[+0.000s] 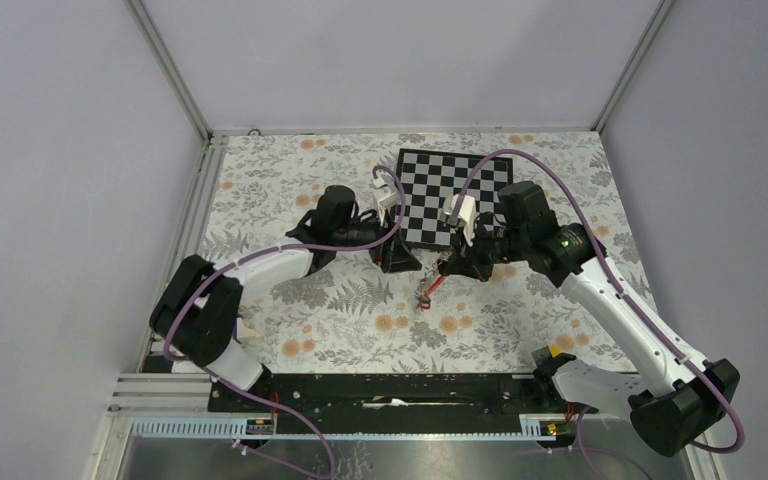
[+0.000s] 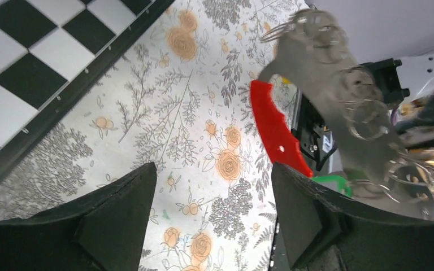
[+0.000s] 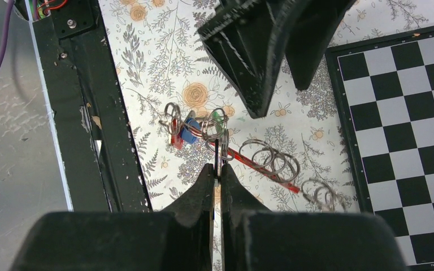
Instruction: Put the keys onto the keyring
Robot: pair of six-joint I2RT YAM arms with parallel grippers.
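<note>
**Left arm.** The left gripper (image 2: 212, 172) sits above the floral-patterned table (image 1: 290, 310), just left of the table's centre in the top view. Its jaws stand wide apart. Between the fingers (image 2: 118, 209) only the table surface shows, so the gripper holds nothing. Its fingertips point toward the right gripper.

**Centre.** The keys (image 1: 426, 293) hang as one bunch between the two grippers, a little below their fingertips in the top view.
- In the left wrist view, the red tag (image 2: 271, 130) lies just ahead of the open fingers and to the right, apart from them.
- An edge of the green tag (image 2: 330, 183) shows below it, beside the right-hand finger.
- In the right wrist view, the blue tag (image 3: 189, 134) sits at the left of the bunch, with the green tag just to its right. The red tag runs off down and to the right.
- It cannot be determined whether the lowest part of the bunch touches the table.

**Right arm.** The right gripper (image 3: 217, 169) is fully closed on a thin metal loop of the keyring (image 3: 271, 161). The loop is seen edge-on between the fingertips. Further wire coils of the keyring spread to the right of the grip point.

**Surroundings.** A checkerboard (image 1: 455, 190) lies flat on the table behind both grippers. A black rail (image 3: 79, 113) runs along the table's near edge.
</note>
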